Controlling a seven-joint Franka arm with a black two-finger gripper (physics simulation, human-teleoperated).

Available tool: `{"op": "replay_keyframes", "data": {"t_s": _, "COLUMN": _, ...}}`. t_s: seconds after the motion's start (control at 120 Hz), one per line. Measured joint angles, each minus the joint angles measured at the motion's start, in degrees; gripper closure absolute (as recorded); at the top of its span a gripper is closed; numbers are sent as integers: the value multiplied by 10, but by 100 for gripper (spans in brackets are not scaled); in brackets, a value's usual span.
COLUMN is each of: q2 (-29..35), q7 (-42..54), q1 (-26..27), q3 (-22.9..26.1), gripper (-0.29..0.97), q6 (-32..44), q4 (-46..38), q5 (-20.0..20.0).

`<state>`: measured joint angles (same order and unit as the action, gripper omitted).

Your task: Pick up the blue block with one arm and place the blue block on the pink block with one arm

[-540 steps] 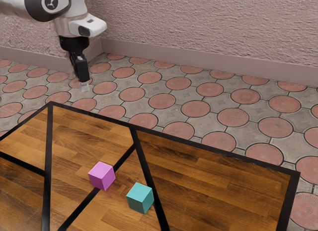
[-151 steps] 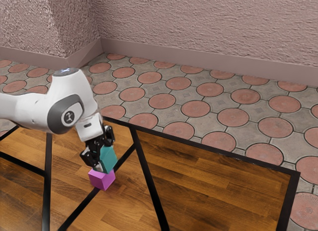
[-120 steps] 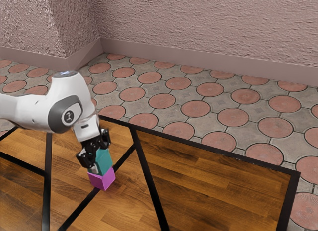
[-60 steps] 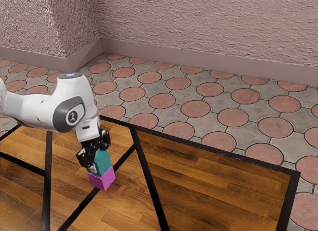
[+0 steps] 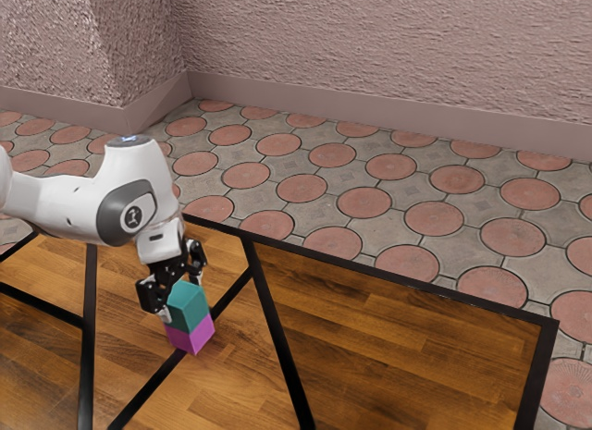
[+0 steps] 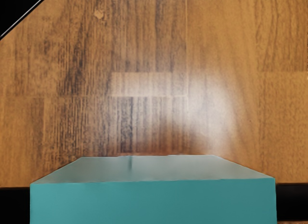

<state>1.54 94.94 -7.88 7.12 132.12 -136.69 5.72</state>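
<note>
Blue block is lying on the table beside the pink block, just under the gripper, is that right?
No. The blue block stands on top of the pink block, not beside it; the exterior view shows this. It is just under the gripper.

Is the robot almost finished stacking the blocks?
Nearly finished. Done: the blue block sits on top of the pink block on the wooden table. In hand: nothing. The jaws look open, one on each side of the blue block's top, apparently not squeezing it. Left: probably just lifting the arm away without knocking the stack.
</note>
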Motion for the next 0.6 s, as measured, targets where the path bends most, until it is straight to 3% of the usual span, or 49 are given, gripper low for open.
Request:
{"op": "replay_keyframes", "data": {"t_s": 0.142, "q2": 17, "q7": 4, "q1": 0, "q3": 1, "gripper": 1, "q6": -5, "q4": 0, "q5": 0}}
{"op": "replay_keyframes", "data": {"t_s": 0.275, "q2": 94, "q7": 4, "q1": 8, "q3": 6, "gripper": 1, "q6": -54, "q4": 15, "q5": 5}}
{"op": "replay_keyframes", "data": {"t_s": 0.4, "q2": 115, "q7": -23, "q1": 12, "q3": 26, "gripper": 0, "q6": -183, "q4": 143, "q5": 1}}
{"op": "replay_keyframes", "data": {"t_s": 0.508, "q2": 56, "q7": -73, "q1": 24, "q3": 20, "gripper": 0, "q6": -285, "q4": 280, "q5": -28}}
{"op": "replay_keyframes", "data": {"t_s": 0.6, "q2": 34, "q7": -127, "q1": 29, "q3": 6, "gripper": 0, "q6": -344, "q4": 342, "q5": -53}}
